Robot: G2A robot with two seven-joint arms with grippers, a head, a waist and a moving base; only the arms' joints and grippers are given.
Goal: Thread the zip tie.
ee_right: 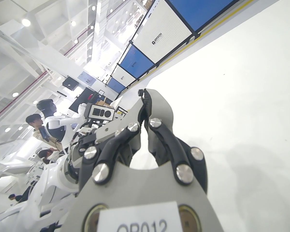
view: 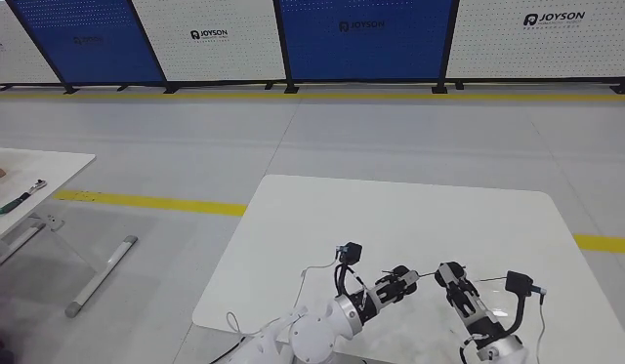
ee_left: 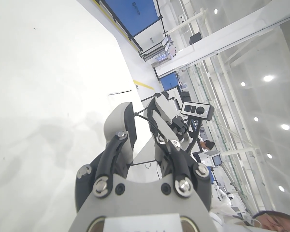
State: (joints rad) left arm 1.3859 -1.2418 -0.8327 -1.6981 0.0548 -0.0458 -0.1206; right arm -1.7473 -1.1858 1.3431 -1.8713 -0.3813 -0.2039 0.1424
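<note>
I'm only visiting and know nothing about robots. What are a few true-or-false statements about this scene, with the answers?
1. The right pincer is closed, with the small black end of the zip tie poking out at its tip. True.
2. The left pincer is clamped tight. False: its fingers stand apart.
3. The table is white. True.
4. The panels behind the table are red. False: they are blue and white.
</note>
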